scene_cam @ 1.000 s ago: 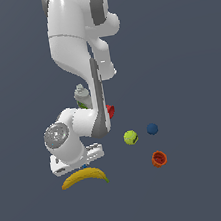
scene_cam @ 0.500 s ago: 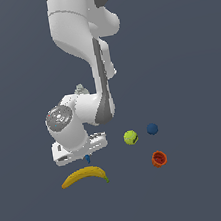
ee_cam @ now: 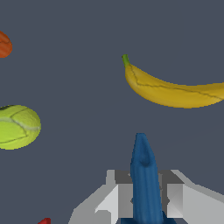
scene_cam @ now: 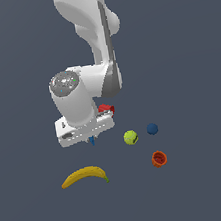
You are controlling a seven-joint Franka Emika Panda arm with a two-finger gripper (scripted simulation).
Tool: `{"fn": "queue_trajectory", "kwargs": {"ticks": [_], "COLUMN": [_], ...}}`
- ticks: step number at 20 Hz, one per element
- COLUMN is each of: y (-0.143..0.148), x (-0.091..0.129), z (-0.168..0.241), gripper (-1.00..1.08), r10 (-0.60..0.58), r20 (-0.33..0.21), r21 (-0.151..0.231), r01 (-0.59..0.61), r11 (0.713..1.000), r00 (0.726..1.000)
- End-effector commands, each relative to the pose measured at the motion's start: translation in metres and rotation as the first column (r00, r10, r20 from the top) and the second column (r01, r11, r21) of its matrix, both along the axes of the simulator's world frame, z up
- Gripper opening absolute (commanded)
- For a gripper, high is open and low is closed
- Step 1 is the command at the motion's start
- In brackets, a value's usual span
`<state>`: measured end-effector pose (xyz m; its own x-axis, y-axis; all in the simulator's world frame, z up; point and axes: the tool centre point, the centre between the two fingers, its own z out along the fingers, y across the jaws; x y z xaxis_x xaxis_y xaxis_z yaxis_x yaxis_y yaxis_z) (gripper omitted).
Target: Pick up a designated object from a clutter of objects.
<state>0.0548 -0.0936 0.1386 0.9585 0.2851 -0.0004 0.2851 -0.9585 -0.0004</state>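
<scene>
Gripping blue piece [ee_cam: 144, 179], hand [ee_cam: 145, 202] above banana [scene_cam: 84, 176]; tennis ball [scene_cam: 131, 137] near.

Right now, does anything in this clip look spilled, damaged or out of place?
Nothing stands out. The small blue piece sits between the gripper fingers, and the banana, tennis ball, dark-blue ball and orange cup lie apart, undamaged.
</scene>
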Motion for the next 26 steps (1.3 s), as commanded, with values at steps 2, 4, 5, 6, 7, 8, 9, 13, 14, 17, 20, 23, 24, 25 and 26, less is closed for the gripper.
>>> {"fn": "queue_trajectory", "kwargs": {"ticks": [2,4,5,6,7,8,9,13,14,17,20,23,24,25,26], "y": [0.014,0.023,0.027,0.031,0.035,0.039,0.044,0.061,0.066,0.079,0.092,0.102,0.106,0.109,0.112], "x": [-0.015,-0.023,-0.027,-0.031,-0.035,-0.040,-0.044,-0.061,-0.066,-0.079,-0.090,-0.100,-0.103,-0.105,-0.107], "z": [0.028,0.044,0.052,0.060,0.069,0.077,0.086,0.121,0.130,0.158,0.182,0.204,0.210,0.217,0.222], "gripper": [-1.00,-1.00,-1.00,-1.00,-1.00,-1.00,-1.00,-1.00,-1.00,-1.00,-1.00,-1.00,-1.00,-1.00,-1.00], "r10": [0.000,0.001,0.001,0.001,0.000,0.000,0.000,0.000,0.000,0.000,0.000,0.000,0.000,0.000,0.000], "r20": [0.000,0.000,0.000,0.000,0.000,0.000,0.000,0.000,0.000,0.000,0.000,0.000,0.000,0.000,0.000], "r21": [0.000,-0.001,-0.001,-0.001,-0.001,-0.001,-0.001,-0.002,-0.003,-0.003,-0.003,-0.003,-0.003,-0.003,-0.003], "r01": [0.000,-0.001,-0.001,-0.001,0.000,0.000,0.000,0.000,0.000,0.000,0.000,0.000,0.000,0.000,0.000], "r11": [1.000,1.000,1.000,1.000,1.000,1.000,1.000,1.000,1.000,1.000,1.000,1.000,1.000,1.000,1.000], "r00": [1.000,1.000,1.000,1.000,1.000,1.000,1.000,1.000,1.000,1.000,1.000,1.000,1.000,1.000,1.000]}}
